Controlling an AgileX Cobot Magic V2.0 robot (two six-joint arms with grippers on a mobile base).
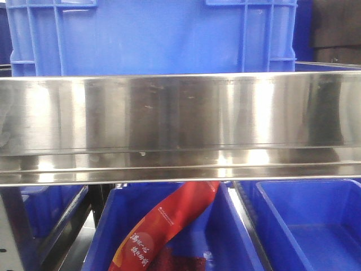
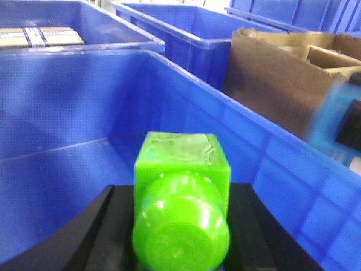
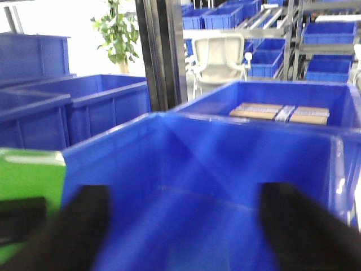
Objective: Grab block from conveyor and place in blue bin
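In the front view we are looking at a steel rail [image 1: 180, 127] running across the frame, with a blue crate [image 1: 152, 36] behind it and more blue bins below; one of these [image 1: 225, 237] is holding a red packet [image 1: 163, 228], and another [image 1: 316, 226] is sitting to its right. Neither arm is showing here, and the conveyor is not visible to us. In the left wrist view, our left gripper [image 2: 180, 231] is clamping a green block [image 2: 181, 192] between its black fingers [image 2: 101, 226], and it is hanging over the inside of a blue bin [image 2: 67, 113]; a cardboard box [image 2: 282, 73] is standing just beyond the bin's right-hand wall. In the right wrist view, our right gripper [image 3: 180, 226] is spreading its fingers [image 3: 304, 226] wide with nothing between them, above the same sort of bin [image 3: 214, 152]. We are also seeing a green shape [image 3: 28, 180] at the left edge, blurred.
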